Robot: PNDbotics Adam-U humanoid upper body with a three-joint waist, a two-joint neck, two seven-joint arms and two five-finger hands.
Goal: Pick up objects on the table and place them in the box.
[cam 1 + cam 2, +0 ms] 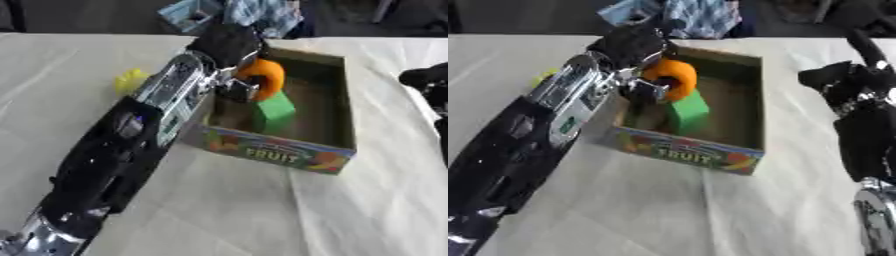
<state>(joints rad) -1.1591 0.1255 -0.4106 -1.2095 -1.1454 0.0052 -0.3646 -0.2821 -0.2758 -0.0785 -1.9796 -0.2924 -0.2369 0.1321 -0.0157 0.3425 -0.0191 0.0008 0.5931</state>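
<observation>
The orange object (265,76) hangs over the far-left part of the box (343,95), held above the green block (276,111) that already sits on the box floor. The left robot hand (229,47) has its fingers curled round the orange piece from above and from the left, and it appears to be inside the box's outline rather than resting on anything, though the view is too soft to say whether it touches the green block beneath. The box, with a printed fruit label on its front wall, stands on the white-covered table (227,210). A yellow object (130,80) lies on the table just left of the robot's forearm, outside the box. The right robot hand (843,80) shows at the right edge, away from the box; I cannot tell how its fingers are set. As for progress, one item looks delivered, the orange one is at the point of release, and the yellow one at least is left to fetch.
</observation>
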